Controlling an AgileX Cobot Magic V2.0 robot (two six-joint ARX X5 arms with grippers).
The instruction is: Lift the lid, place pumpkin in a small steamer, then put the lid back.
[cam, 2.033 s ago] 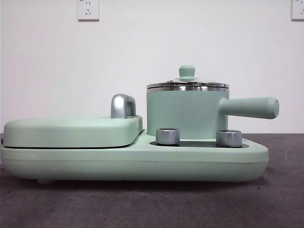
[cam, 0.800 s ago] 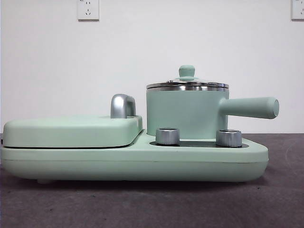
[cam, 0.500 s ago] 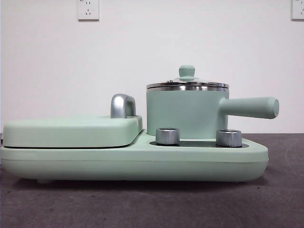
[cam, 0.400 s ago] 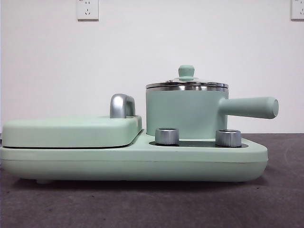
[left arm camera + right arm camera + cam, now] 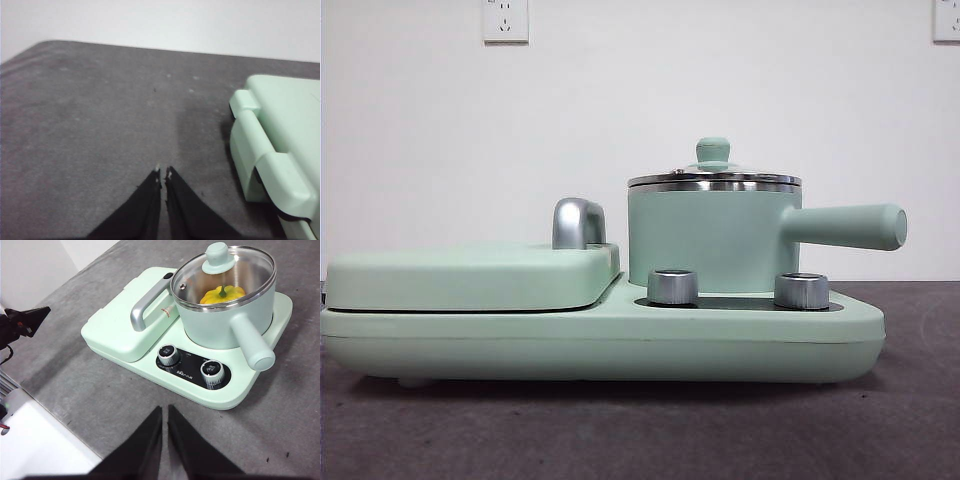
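A grey bench (image 5: 640, 430) runs back to a white wall (image 5: 640, 110) with sockets; on it sits a mint-green cooker base (image 5: 620, 340), bare bench around it; the small steamer (image 5: 225, 315) stands on the base, the lid (image 5: 222, 275) seated on its rim, the pumpkin (image 5: 223, 294) inside; the left pincer (image 5: 163, 175), closed, hangs over bare bench beside the griddle cover (image 5: 280, 135); the right pincer (image 5: 164, 412), closed and empty, hovers near the bench's front.

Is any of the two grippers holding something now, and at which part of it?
Nothing is held. The left gripper and the right gripper are both shut on nothing, above bare table, away from the lid.
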